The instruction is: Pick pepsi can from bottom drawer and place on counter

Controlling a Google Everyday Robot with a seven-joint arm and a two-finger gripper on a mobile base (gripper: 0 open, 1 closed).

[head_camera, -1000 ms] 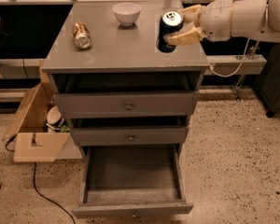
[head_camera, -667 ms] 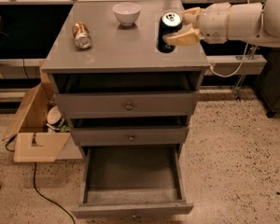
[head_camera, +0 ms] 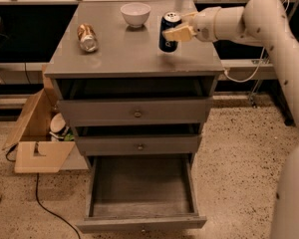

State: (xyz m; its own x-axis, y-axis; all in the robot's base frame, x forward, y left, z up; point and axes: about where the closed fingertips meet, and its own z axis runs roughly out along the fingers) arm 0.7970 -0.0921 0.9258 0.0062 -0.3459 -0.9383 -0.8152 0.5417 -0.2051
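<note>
The pepsi can (head_camera: 166, 42) is upright over the right front part of the counter (head_camera: 124, 51), its base at or just above the surface. My gripper (head_camera: 172, 27) reaches in from the right and is shut on the pepsi can, with one tan finger (head_camera: 178, 33) across its front. The bottom drawer (head_camera: 142, 224) is pulled wide open at the foot of the cabinet, and its dark interior holds nothing.
A brownish-gold can (head_camera: 87, 37) lies on its side at the counter's left. A white bowl (head_camera: 135, 14) stands at the counter's back middle. The two upper drawers are slightly ajar. An open cardboard box (head_camera: 35, 138) and a cable lie on the floor at the left.
My gripper has moved left along the counter with the pepsi can in it. The cabinet, bowl and brownish-gold can have not moved.
</note>
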